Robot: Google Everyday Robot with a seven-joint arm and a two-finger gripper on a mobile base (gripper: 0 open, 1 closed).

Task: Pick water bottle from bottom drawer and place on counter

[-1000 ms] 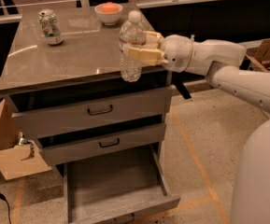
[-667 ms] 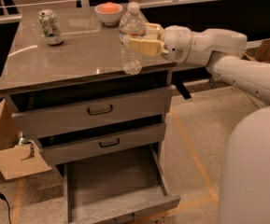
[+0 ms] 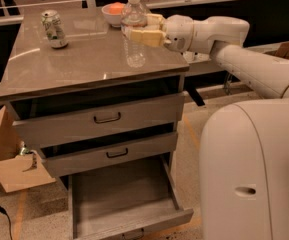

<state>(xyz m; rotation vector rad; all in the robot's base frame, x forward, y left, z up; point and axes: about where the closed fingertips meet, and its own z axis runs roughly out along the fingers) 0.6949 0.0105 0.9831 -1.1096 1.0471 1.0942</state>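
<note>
The water bottle (image 3: 134, 31) is a clear plastic bottle, upright over the right part of the counter (image 3: 84, 59), its base at or just above the surface. My gripper (image 3: 143, 28) comes in from the right and is shut on the bottle at mid height, its cream fingers (image 3: 146, 36) on either side of it. The bottom drawer (image 3: 124, 199) is pulled out below and its grey inside is empty.
A green-white soda can (image 3: 53, 29) stands at the counter's back left. A white bowl with something orange (image 3: 115, 11) sits at the back, just behind the bottle. Two upper drawers (image 3: 104, 119) are slightly open. A cardboard box (image 3: 14, 169) lies on the floor left.
My arm has carried the bottle left and further back, from the counter's front edge to over the counter top.
</note>
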